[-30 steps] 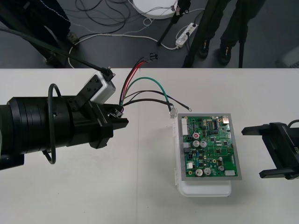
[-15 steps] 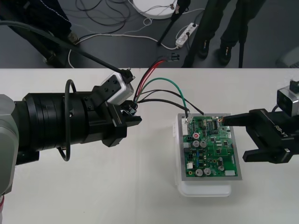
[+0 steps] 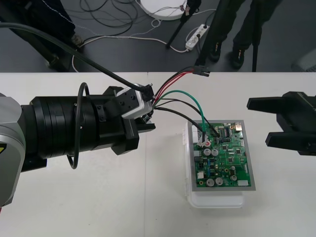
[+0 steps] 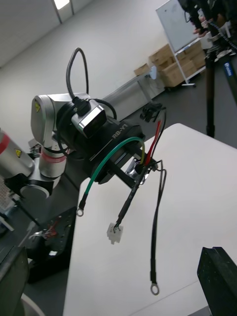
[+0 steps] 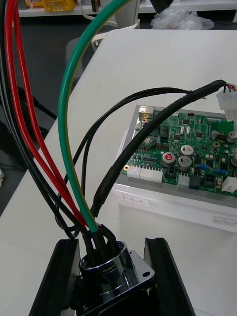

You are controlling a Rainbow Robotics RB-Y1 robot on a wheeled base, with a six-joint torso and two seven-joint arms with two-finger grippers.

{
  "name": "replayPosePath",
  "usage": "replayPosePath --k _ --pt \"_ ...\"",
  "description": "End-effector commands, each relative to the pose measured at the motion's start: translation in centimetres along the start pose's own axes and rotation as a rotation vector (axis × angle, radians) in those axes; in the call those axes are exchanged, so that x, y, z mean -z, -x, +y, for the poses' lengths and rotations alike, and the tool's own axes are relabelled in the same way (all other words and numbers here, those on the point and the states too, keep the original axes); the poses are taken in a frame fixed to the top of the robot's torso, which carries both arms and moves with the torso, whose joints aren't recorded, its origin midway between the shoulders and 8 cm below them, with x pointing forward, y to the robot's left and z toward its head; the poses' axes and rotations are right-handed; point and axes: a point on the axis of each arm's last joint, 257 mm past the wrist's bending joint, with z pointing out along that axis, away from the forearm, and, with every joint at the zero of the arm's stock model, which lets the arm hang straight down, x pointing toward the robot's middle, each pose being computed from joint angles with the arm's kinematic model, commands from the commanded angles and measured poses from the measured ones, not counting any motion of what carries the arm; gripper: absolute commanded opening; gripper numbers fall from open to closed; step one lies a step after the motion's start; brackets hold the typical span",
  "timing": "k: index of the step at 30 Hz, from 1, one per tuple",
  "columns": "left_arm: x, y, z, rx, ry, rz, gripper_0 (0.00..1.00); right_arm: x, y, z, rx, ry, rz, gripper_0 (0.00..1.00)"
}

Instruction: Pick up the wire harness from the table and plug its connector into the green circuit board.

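The harness (image 3: 174, 92) has been carried toward the robot's right, its socket (image 5: 106, 264) clamped by the left gripper (image 3: 146, 126), so its wire ends are now hung over the green circuit board (image 3: 224, 163), with the plug (image 5: 227, 102) not yet seated. The right gripper (image 3: 261, 121), spread wide and empty, has been drawn back.

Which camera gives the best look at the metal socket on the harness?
The left wrist view: the socket sits close up between the black fingers of the left gripper, wires rising from it. The right wrist view shows it small and farther off; in the front view the gripper's camera mostly covers it.
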Motion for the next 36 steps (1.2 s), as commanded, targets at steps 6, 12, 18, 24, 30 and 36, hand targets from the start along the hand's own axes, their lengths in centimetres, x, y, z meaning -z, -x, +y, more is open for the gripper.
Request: replayPosePath --k 6,12,18,24,30,36 --pt "0.5 4.5 1.5 -0.191 0.071 -0.108 0.00 -1.3 3.1 1.5 -0.099 -0.098 -0.100 1.00" --pt "0.1 4.5 2.5 -0.181 0.102 -0.118 0.00 -2.9 4.1 2.1 -0.108 -0.154 -0.152 1.00" --pt "-0.5 4.3 3.2 -0.157 0.117 -0.126 0.00 -4.1 4.8 1.9 -0.083 -0.237 -0.177 1.00" --pt "-0.9 4.0 3.6 -0.155 0.129 -0.126 0.00 -4.9 6.4 1.4 -0.070 -0.338 -0.229 1.00" --pt "-0.9 4.0 3.5 -0.155 0.128 -0.128 0.00 -4.9 7.4 1.1 -0.078 -0.380 -0.261 1.00" --pt "-1.0 4.0 3.4 -0.157 0.124 -0.127 0.00 -4.3 7.8 -0.1 -0.088 -0.432 -0.285 1.00"
